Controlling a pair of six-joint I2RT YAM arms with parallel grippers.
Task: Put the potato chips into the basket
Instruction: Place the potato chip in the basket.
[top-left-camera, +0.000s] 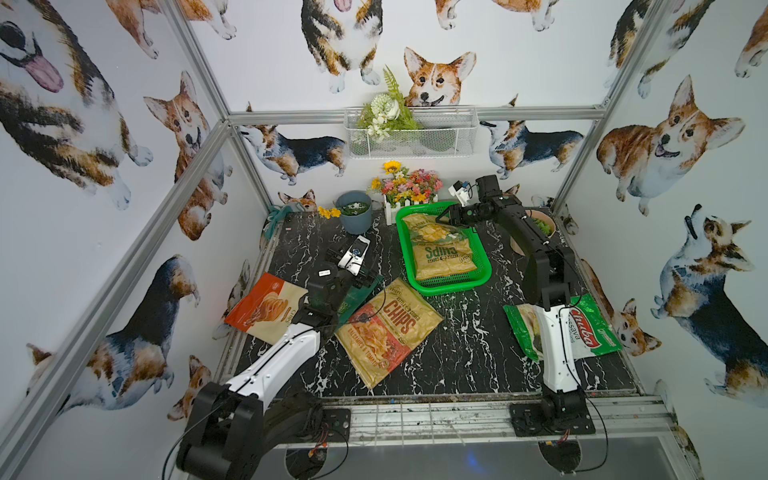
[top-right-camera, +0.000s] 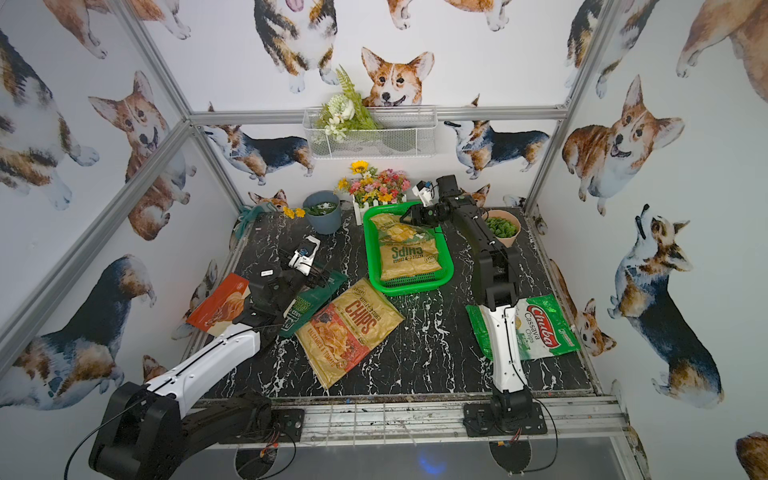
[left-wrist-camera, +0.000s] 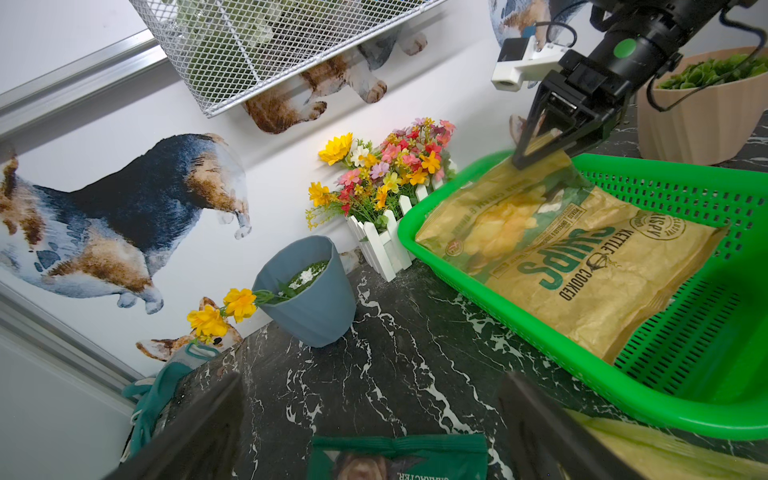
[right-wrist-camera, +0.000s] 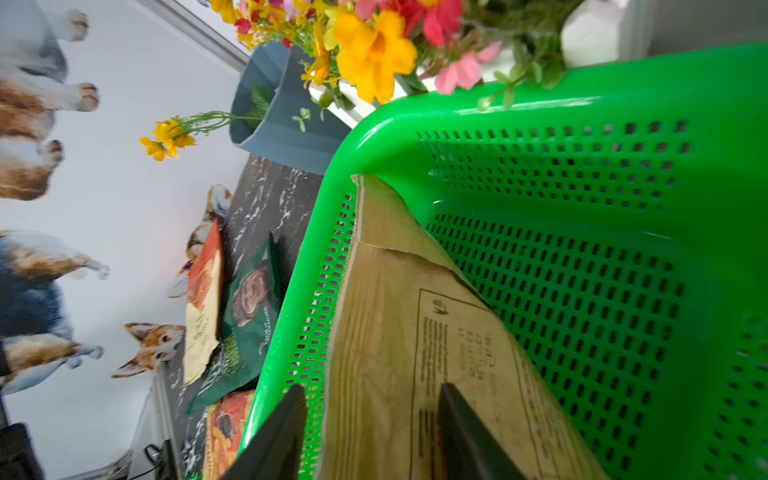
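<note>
Right claw (left-wrist-camera: 538, 149), parted, straddles the tan bag (top-left-camera: 440, 253), letting it lie in the basket (top-left-camera: 451, 287). Left claw (left-wrist-camera: 372, 386) gapes empty over the dark green bag (left-wrist-camera: 399, 457), probably next.

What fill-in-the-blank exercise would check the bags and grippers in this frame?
The number of chip bags in the green basket is ____.
On the tan bag inside it, "CHIPS" is printed in ____ letters.
The right gripper is above the basket with its jaws ____.
The Chuba bag lies partly under the white link of the ____ arm.
Missing words: one; green; open; right.
</note>
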